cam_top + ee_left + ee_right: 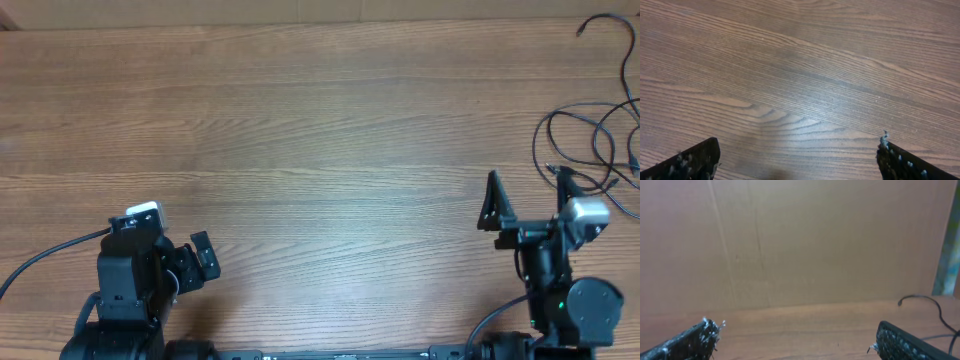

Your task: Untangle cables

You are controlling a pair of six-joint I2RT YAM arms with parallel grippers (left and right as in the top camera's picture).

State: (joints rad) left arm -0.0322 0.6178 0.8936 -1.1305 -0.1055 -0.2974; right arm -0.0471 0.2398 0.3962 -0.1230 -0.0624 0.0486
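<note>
Thin black cables [598, 135] lie in loose overlapping loops at the table's right edge. One end [583, 30] curls up at the far right corner. Part of a cable [925, 299] shows at the right of the right wrist view. My right gripper [530, 200] is open and empty, and its right finger sits just beside the near loops. In its wrist view [797, 335] only bare wood lies between the fingers. My left gripper [180, 262] is open and empty at the near left, far from the cables. Its wrist view [797, 160] shows only wood.
The wooden table [300, 130] runs wide between the arms. A brown cardboard wall [800, 240] stands along the far edge. Thicker black robot wires [40, 262] trail from the left arm's base at the near left.
</note>
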